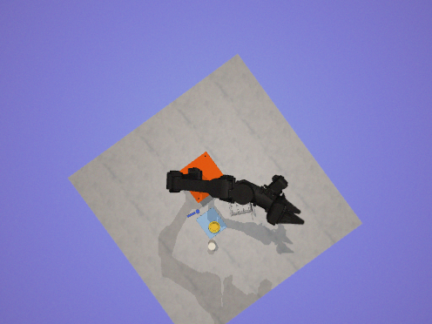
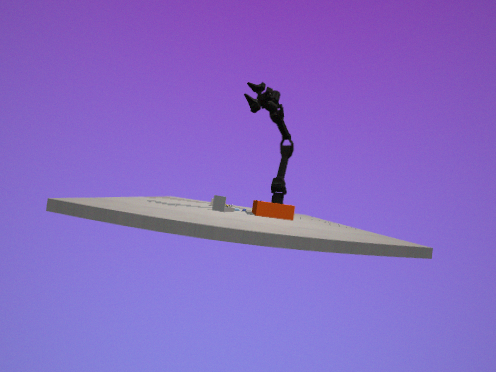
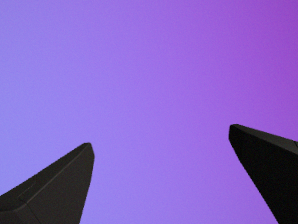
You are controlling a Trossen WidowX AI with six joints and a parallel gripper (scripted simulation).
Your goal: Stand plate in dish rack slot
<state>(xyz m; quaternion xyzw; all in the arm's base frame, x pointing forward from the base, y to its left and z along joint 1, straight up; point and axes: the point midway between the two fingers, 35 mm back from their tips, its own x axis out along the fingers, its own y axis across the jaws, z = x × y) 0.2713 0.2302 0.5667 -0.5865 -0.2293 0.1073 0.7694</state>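
Observation:
A yellow round plate [image 1: 213, 226] lies flat on a light blue square mat [image 1: 204, 219], small in the top view. The pale wire dish rack [image 1: 240, 210] stands to the right of the mat, partly covered by the arm in that view; its slots are too small to make out. My gripper [image 1: 302, 218] [image 2: 246, 89] [image 3: 161, 140] is open and empty. It is raised high above the table, far from the plate and the rack, with only background between its fingers in the wrist view. The plate cannot be made out clearly in the exterior view.
The orange base block [image 1: 205, 163] [image 2: 273, 210] sits under the arm. A small blue object [image 1: 192, 213] lies left of the mat, and a small white round object [image 1: 212, 246] stands beyond it. A grey upright panel [image 2: 219, 203] stands on the grey table [image 1: 131, 165] [image 2: 150, 220].

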